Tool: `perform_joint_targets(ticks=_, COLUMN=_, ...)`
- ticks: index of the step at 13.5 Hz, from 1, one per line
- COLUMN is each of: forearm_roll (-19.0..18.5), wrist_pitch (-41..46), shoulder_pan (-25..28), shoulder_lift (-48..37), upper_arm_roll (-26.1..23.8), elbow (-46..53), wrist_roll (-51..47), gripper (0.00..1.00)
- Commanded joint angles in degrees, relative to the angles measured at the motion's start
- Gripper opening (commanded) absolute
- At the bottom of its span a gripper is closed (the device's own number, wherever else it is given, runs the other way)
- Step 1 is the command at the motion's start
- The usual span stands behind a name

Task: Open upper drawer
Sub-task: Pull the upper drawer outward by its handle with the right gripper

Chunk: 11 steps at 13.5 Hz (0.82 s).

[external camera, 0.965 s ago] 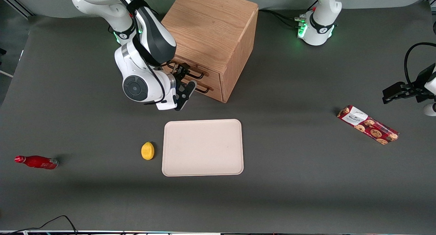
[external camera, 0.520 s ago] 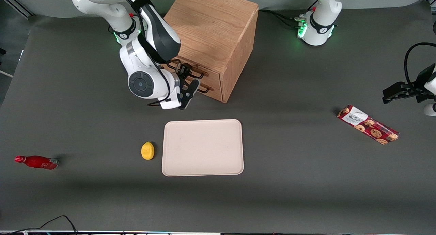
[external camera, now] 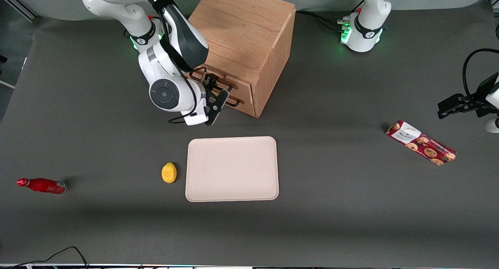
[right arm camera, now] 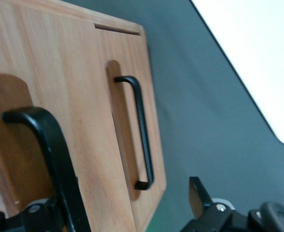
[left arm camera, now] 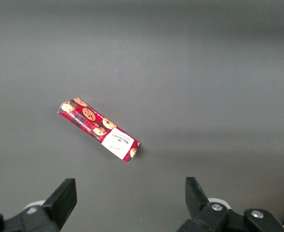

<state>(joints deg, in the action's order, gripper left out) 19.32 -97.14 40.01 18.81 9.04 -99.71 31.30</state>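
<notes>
The wooden cabinet stands at the back of the table. Its upper drawer looks shut, flush with the bottom drawer. My right gripper is open right in front of the drawer fronts. In the right wrist view the upper drawer's dark bar handle lies between the fingers, close to one of them, and the fingers are not closed on it. My gripper faces the oak front. The bottom drawer's handle is beside it, untouched.
A beige tray lies nearer the front camera than the cabinet, with a lemon beside it. A red bottle lies toward the working arm's end. A cookie box lies toward the parked arm's end.
My gripper has barely moved, and its fingers are still at the upper handle. Both drawers have stayed put.
</notes>
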Motion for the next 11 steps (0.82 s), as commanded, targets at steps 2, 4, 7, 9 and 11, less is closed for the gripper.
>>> perform_joint_targets(ticks=2, forearm_roll=-1.8, wrist_pitch=-2.2, shoulder_pan=-0.4, shoulder_lift=0.6, upper_arm_roll=0.4, elbow=0.1, wrist_roll=1.9, gripper=1.0)
perform_joint_targets(ticks=4, forearm_roll=-1.8, wrist_pitch=-2.5, shoulder_pan=-0.5, shoulder_lift=0.7, upper_arm_roll=0.4, elbow=0.6, wrist_roll=2.6, gripper=1.0)
perform_joint_targets(ticks=7, forearm_roll=-2.0, wrist_pitch=-2.5, shoulder_pan=-1.5, shoulder_lift=1.1, upper_arm_roll=0.4, elbow=1.6, wrist_roll=4.6, gripper=1.0)
perform_joint_targets(ticks=9, forearm_roll=-3.0, wrist_pitch=-2.5, shoulder_pan=-2.0, shoulder_lift=1.4, upper_arm_roll=0.5, elbow=2.4, wrist_roll=5.6, gripper=1.0)
perform_joint_targets(ticks=11, forearm_roll=-3.6, wrist_pitch=-2.5, shoulder_pan=-2.7, shoulder_lift=1.7, upper_arm_roll=0.5, elbow=3.0, wrist_roll=5.7, gripper=1.0)
